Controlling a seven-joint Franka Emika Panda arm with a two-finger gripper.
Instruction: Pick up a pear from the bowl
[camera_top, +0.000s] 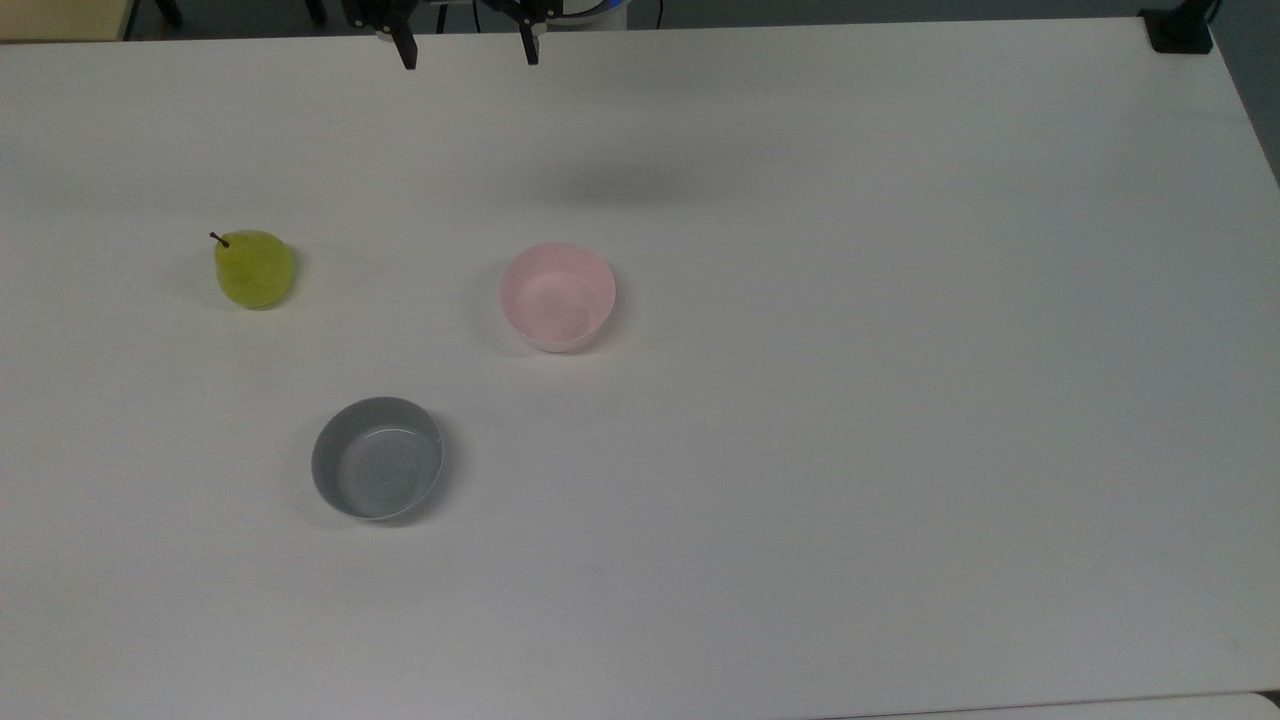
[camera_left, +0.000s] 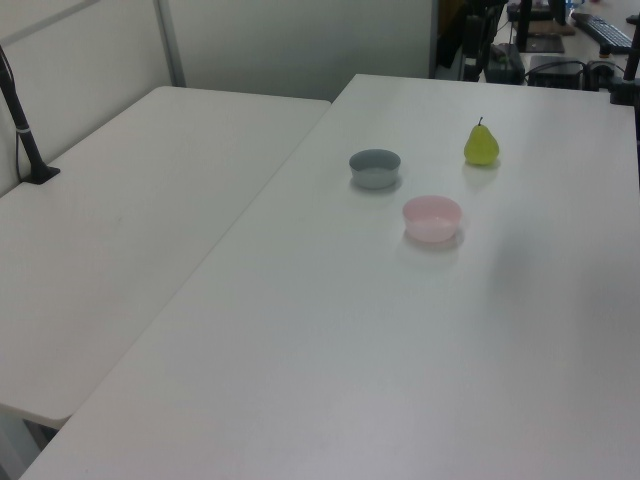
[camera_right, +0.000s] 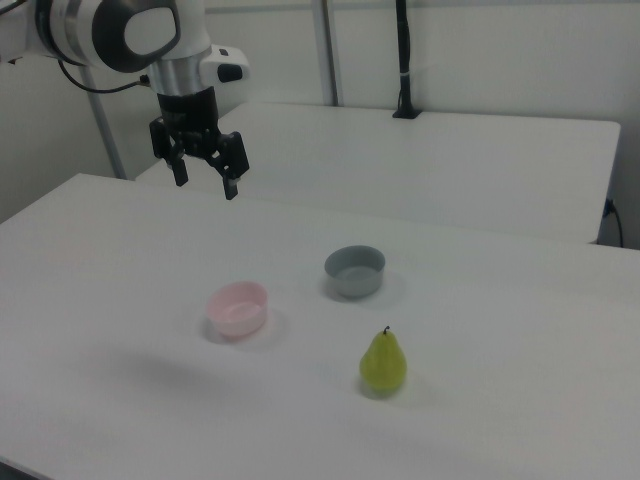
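The yellow-green pear (camera_top: 254, 268) (camera_left: 481, 145) (camera_right: 383, 363) stands upright on the white table, outside both bowls. The pale pink bowl (camera_top: 557, 296) (camera_left: 432, 217) (camera_right: 238, 308) sits near the table's middle with nothing inside. My gripper (camera_top: 468, 52) (camera_right: 205, 183) hangs open high above the table's far edge in the top view, with nothing between its fingers. In the right view it is up and to the left of the pink bowl, well apart from it and from the pear.
A grey bowl (camera_top: 377, 470) (camera_left: 375, 167) (camera_right: 355, 270) stands on the white table (camera_top: 900, 400) near the pink one. A second white table (camera_left: 120, 220) adjoins in the left view. A black post (camera_right: 403, 60) stands on the far table in the right view.
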